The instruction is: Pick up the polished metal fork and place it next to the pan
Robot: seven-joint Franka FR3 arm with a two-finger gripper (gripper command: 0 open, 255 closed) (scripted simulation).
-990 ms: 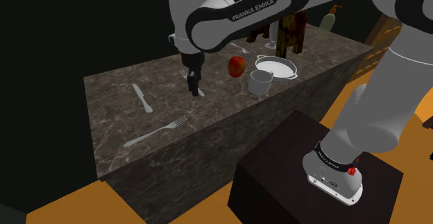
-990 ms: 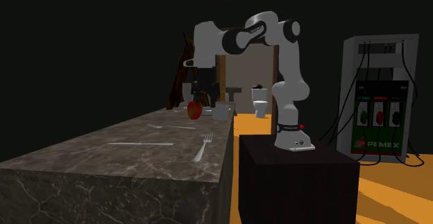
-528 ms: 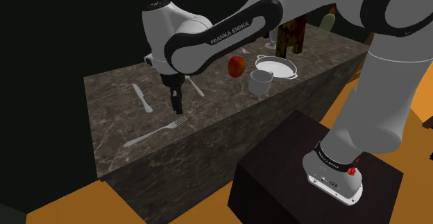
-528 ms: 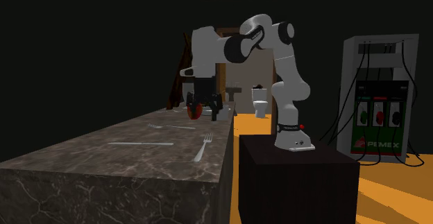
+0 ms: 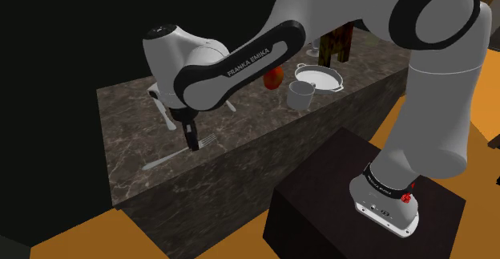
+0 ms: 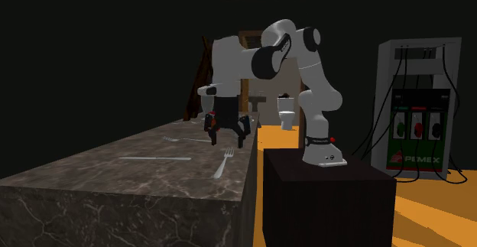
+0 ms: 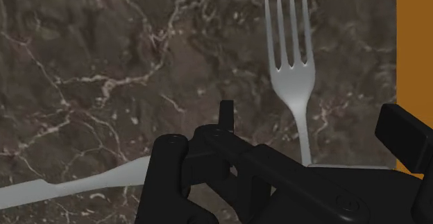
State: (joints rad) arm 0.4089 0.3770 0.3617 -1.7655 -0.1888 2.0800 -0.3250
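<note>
The silver fork (image 5: 164, 159) lies near the front edge of the dark marble counter (image 5: 128, 133), tines pointing toward the shoulder view's right. My black gripper (image 5: 192, 146) hangs just above the fork's tine end, fingers down and open. In the second exterior view the gripper (image 6: 226, 135) hovers over the counter a little beyond the fork (image 6: 224, 163). In the wrist view the fork (image 7: 294, 70) runs from its tines back between my open gripper (image 7: 291, 161), and neither finger touches it. The white two-handled pan (image 5: 317, 78) stands far along the counter.
A silver knife (image 5: 167, 118) lies just behind the fork, partly hidden by the arm. A red apple (image 5: 273, 77) and a grey cup (image 5: 300, 95) stand near the pan. The counter edge and orange floor (image 7: 415, 49) are close beside the fork. The dark stand (image 5: 360, 209) is at lower right.
The arm has swung from beside the apple toward the shoulder view's left and front and come down over the fork. The fingers have stayed open.
</note>
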